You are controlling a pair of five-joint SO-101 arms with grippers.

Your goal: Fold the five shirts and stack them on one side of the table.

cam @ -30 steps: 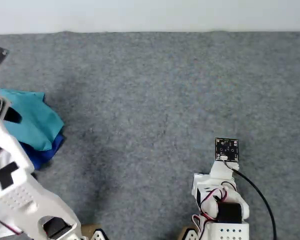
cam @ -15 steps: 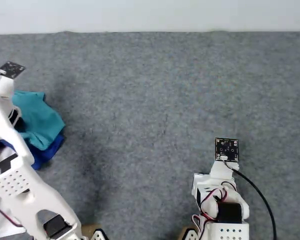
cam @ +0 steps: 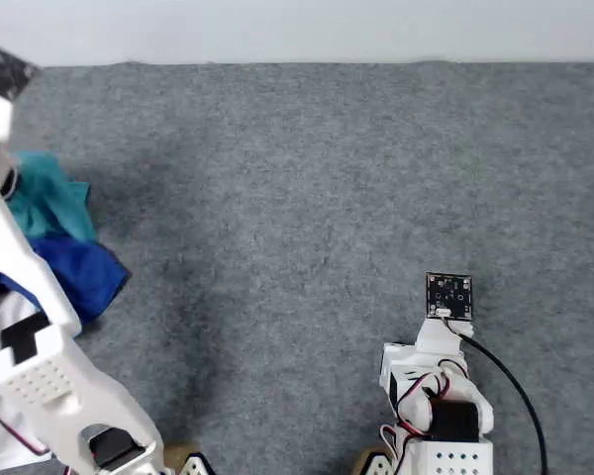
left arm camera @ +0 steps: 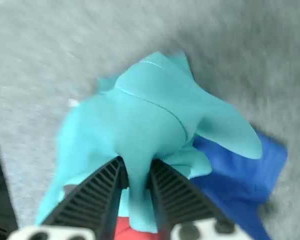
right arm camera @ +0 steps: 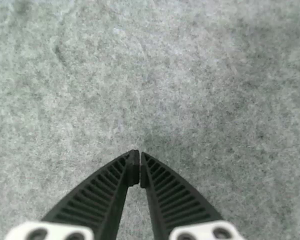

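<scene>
A teal shirt (left arm camera: 150, 120) hangs bunched between the black fingers of my left gripper (left arm camera: 137, 175), which is shut on it. In the high view the teal shirt (cam: 49, 198) sits at the table's left edge, partly behind the white left arm (cam: 20, 287). A dark blue shirt (cam: 74, 272) lies under it, seen also as the blue shirt (left arm camera: 240, 175) in the left wrist view. A bit of red cloth (left arm camera: 127, 231) shows below the fingers. My right gripper (right arm camera: 139, 167) is shut on nothing, low over bare grey carpet, near the table's front right by its arm (cam: 441, 396).
The grey carpeted table (cam: 327, 198) stretches wide between the arms. A white wall edge (cam: 297, 30) runs along the back. White cloth (cam: 0, 435) shows at the front left corner beside the left arm's base.
The left arm has swung toward the back left, pulling the teal shirt back and off the blue one, so more of the blue shirt shows. The right arm has not moved.
</scene>
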